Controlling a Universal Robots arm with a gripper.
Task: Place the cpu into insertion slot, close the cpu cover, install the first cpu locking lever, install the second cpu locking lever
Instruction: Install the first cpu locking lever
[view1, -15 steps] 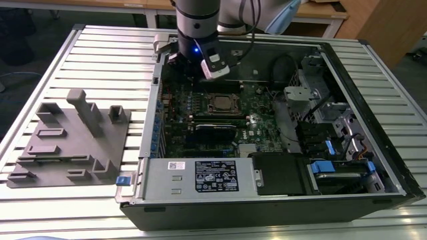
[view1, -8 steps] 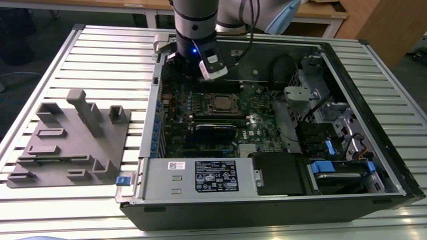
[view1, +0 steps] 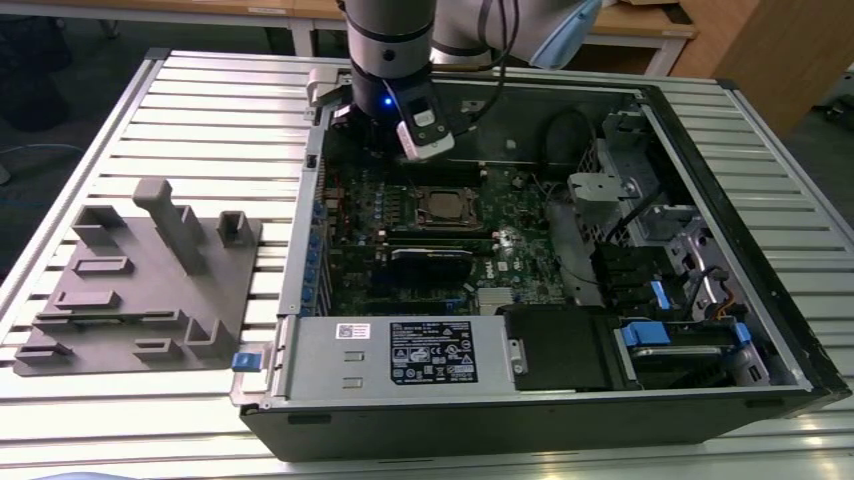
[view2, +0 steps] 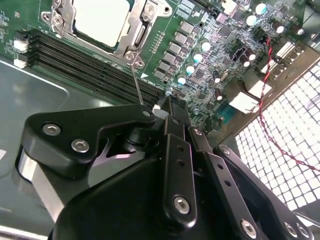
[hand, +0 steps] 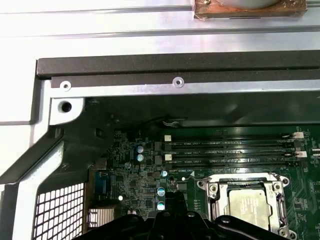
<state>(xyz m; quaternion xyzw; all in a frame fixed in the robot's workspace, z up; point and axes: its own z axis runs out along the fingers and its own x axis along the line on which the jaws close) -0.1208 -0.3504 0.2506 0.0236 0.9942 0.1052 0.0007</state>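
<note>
Upper centre of the exterior view: gripper hangs low over the motherboard, just past the far side of the insertion slot. cpu sits in the slot with the cpu cover flat around it, so seating and cover look done. Claw looks pinched narrow, nothing visibly between the tips. Thin locking lever runs from the socket corner and ends just beside the tips; can't tell if touching. Reckon it's parked there to work that lever. Memory slots crowd the socket, red cable well apart. Case wall is close on the exterior view's left, grey fixture tray outside it.
</note>
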